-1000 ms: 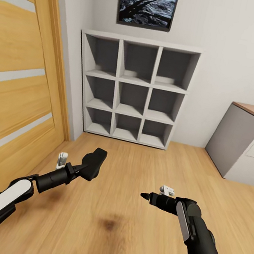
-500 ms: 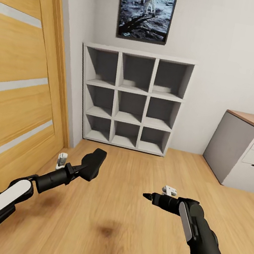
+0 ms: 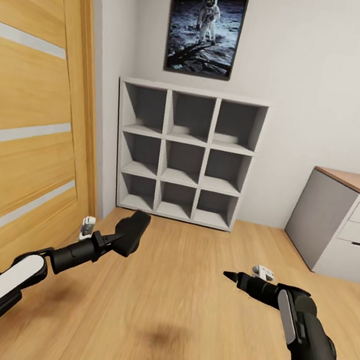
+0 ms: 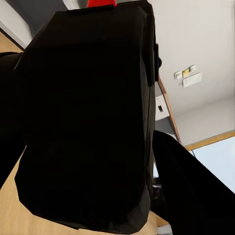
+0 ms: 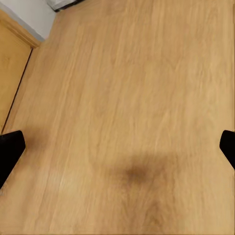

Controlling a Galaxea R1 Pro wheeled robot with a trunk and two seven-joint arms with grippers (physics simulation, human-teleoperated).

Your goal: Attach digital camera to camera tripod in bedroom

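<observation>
In the left gripper, clamped digital camera, lens hidden; right gripper spread.

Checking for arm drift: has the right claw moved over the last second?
Yes. The right claw has shifted rightward, closer to the desk.

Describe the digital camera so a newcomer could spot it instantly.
Start at the grey cube shelf against the back wall, then drop to the wood floor in front. The digital camera is the matte-black block held in the left gripper, unlike the empty-handed right gripper.
</observation>
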